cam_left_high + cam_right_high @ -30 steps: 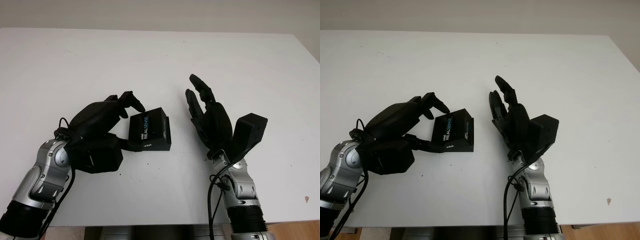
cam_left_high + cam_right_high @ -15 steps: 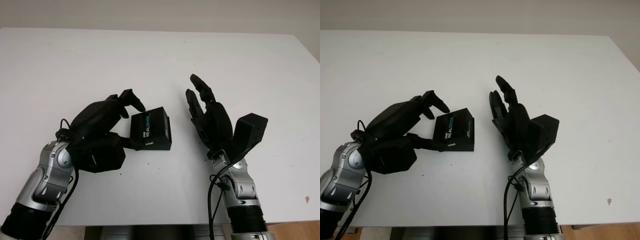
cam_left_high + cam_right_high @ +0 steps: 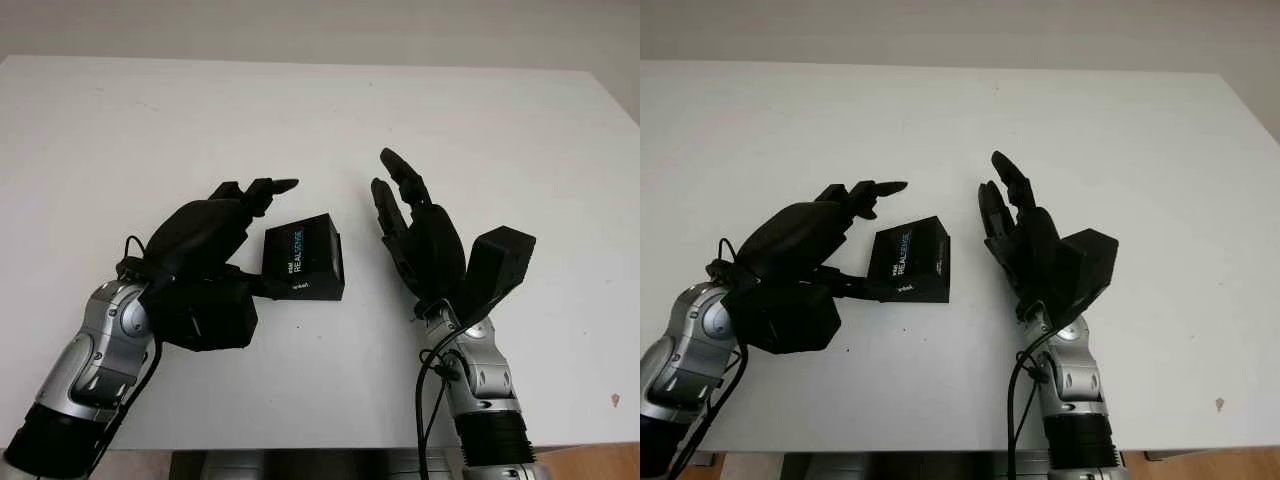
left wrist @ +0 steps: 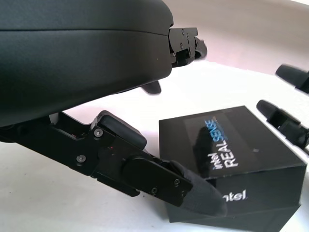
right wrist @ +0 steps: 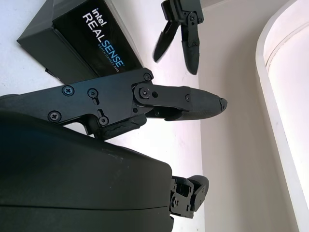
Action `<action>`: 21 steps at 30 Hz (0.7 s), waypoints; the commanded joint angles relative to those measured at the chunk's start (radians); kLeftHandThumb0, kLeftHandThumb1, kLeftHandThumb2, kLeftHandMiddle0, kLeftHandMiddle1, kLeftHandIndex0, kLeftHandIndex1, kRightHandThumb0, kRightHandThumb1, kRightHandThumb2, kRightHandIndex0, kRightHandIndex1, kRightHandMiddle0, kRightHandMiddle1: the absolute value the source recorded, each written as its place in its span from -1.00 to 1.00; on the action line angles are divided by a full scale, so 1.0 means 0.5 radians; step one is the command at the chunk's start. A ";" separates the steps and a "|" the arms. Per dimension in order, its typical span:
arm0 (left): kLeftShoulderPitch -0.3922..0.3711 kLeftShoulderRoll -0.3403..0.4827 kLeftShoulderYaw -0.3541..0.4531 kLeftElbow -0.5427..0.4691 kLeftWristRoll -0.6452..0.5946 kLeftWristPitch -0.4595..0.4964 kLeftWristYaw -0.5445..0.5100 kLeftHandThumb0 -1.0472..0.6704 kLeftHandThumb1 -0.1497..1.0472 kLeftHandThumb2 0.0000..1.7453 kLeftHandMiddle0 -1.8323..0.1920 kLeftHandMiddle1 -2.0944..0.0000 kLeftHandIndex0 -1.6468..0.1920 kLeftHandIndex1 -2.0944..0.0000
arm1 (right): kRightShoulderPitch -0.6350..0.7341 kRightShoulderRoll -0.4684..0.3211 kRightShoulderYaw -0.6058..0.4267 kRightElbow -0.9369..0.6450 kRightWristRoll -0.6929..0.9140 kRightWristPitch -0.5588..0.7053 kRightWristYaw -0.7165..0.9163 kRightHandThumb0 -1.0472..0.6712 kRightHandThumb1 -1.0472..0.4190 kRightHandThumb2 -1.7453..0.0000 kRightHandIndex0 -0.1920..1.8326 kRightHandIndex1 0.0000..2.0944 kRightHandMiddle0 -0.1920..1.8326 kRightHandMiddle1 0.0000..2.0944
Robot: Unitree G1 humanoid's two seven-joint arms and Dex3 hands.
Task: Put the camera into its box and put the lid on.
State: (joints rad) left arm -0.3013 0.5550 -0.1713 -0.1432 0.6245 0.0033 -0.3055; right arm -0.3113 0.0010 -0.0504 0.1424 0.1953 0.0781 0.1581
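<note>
With the lid seated, the box (image 3: 303, 260) sits closed on the table (image 3: 150, 130); left hand (image 3: 215, 240) thumb touches its near edge, fingers wide above. Right hand (image 3: 420, 235) open, beside. Judged next: withdraw cleanly.

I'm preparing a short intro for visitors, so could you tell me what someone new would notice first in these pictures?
First, the black RealSense box, lid on, near the middle of the white table. The left hand sits beside it, thumb tip touching the box's near lower edge, upper fingers lifted above it. The right hand is open, raised on the box's other side, apart from it.
</note>
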 commanded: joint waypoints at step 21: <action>-0.332 0.198 -0.003 -0.086 -0.329 0.302 -0.886 -0.83 1.00 -0.81 0.84 0.90 0.88 0.94 | 0.007 0.004 -0.002 -0.024 -0.005 -0.012 -0.010 -0.49 -1.00 0.53 -0.75 -0.95 -0.92 -0.47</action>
State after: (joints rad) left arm -0.4485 0.6420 -0.1741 -0.1695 0.4729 0.1497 -0.7348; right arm -0.3110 0.0018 -0.0504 0.1421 0.1964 0.0829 0.1555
